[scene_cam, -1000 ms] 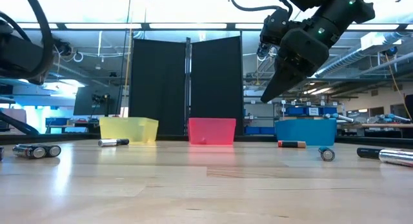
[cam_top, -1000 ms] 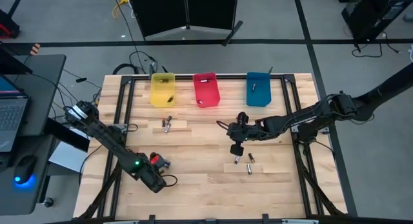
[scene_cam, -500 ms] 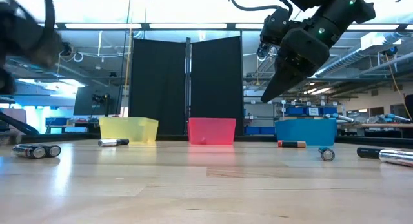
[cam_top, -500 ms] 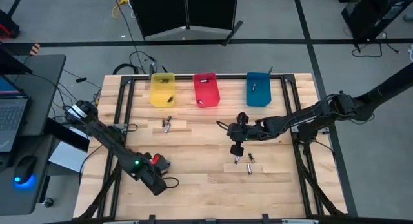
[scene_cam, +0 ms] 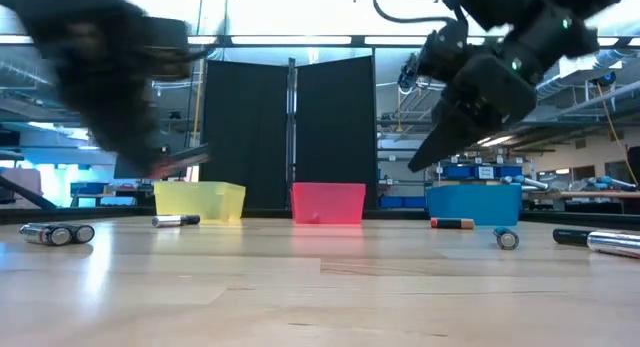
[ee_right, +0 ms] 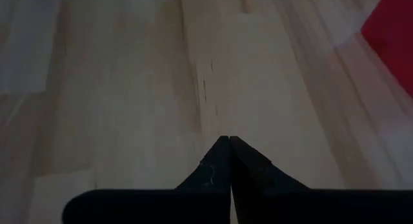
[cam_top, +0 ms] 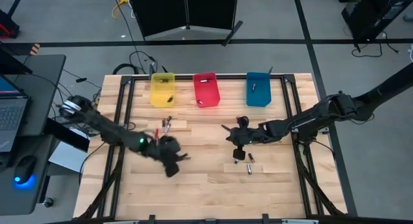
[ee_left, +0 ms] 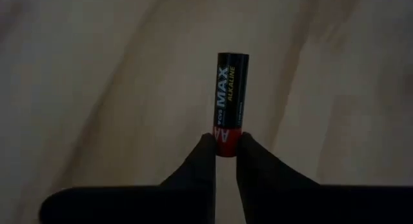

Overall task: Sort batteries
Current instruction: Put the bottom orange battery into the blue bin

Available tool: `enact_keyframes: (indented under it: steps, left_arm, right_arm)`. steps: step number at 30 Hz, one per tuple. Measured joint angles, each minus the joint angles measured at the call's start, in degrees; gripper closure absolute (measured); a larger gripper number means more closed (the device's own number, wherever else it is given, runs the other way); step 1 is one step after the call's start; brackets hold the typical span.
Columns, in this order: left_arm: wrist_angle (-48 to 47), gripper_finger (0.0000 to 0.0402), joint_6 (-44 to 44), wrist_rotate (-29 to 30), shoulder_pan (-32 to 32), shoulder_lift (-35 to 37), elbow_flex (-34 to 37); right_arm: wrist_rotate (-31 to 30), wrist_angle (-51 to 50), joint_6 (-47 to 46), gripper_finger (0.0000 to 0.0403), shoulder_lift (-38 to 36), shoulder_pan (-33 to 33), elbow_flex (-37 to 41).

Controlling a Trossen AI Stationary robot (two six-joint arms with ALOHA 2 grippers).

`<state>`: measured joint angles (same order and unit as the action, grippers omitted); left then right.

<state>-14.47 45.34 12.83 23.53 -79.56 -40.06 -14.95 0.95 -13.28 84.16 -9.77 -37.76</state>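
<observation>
With the left gripper (ee_left: 225, 146) clamped on the red end of a black AA battery (ee_left: 229, 93) at the high view's left centre, it needed a steady carry to the matching bin while the right gripper (ee_right: 230, 146) hovered, fingertips pressed together.

Table (cam_top: 206, 179) pale wood planks, smooth; bins (cam_top: 206, 90) translucent plastic; battery (ee_left: 229, 102) glossy
</observation>
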Motion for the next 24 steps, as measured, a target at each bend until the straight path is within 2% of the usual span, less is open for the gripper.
enact_keyframes:
  steps: [6, 10, 14, 16, 24]
  left_arm:
    - [30.3, 0.0362, -17.8, -9.0, -15.0, 0.1, 8.4]
    - [49.5, 0.0362, -21.2, -17.7, -24.3, -0.3, 13.6]
    - [63.2, 0.0362, -23.6, -23.3, -30.4, -0.9, 15.1]
    - [65.9, 0.0362, -25.6, -24.3, -32.0, -0.9, 14.9]
    - [65.5, 0.0362, -31.8, -26.9, -33.1, -2.8, 10.3]
  right_arm:
    - [3.8, 22.1, -1.2, 0.0387, 0.0, 2.0, 9.5]
    - [4.9, 37.1, -2.1, 0.0393, 0.0, 3.5, 12.9]
    - [6.6, 45.6, -3.0, 0.0382, 0.0, 4.7, 12.3]
    - [6.7, 48.1, -2.8, 0.0366, 0.0, 5.1, 11.3]
    - [4.1, 51.4, -2.1, 0.0297, 0.0, 5.6, 5.9]
